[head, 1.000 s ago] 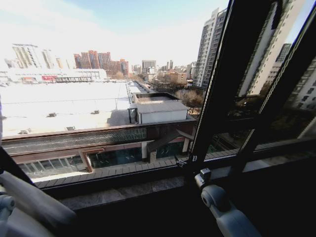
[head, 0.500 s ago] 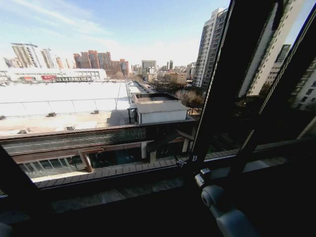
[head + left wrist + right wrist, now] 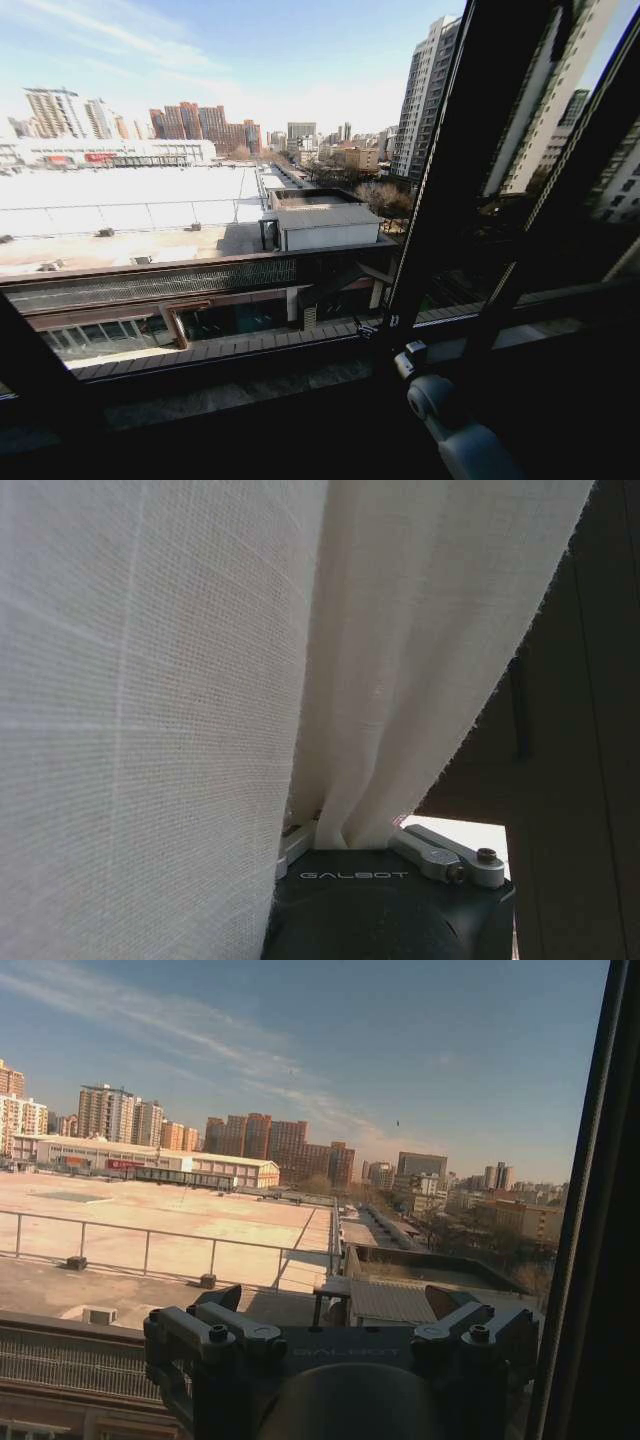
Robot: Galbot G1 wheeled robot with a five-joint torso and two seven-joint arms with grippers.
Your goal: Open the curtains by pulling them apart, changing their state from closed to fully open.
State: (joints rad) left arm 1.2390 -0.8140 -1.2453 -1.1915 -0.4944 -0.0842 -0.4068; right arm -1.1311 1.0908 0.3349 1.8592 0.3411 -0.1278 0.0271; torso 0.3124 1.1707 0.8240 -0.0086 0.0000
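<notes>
In the left wrist view the sheer white curtain (image 3: 150, 680) hangs close in front in broad folds. Its fabric gathers to a narrow bunch that runs down into my left gripper (image 3: 350, 838), which is shut on the curtain. Grey fingers (image 3: 440, 852) show beside the bunch. My right gripper (image 3: 335, 1310) is open with nothing between its fingers and faces the bare window glass and the city outside. Part of my right arm (image 3: 450, 420) sits low at the right of the head view.
A thick dark window post (image 3: 440, 200) stands right of centre, with a second slanted bar (image 3: 560, 190) beyond it. The stone window sill (image 3: 230, 390) runs along the bottom. A dark upright surface (image 3: 580, 730) lies beside the curtain edge.
My left arm, at the lower left of the head view a second ago, has left that view. The white haze over the left of the window has cleared. The right arm has stayed put.
</notes>
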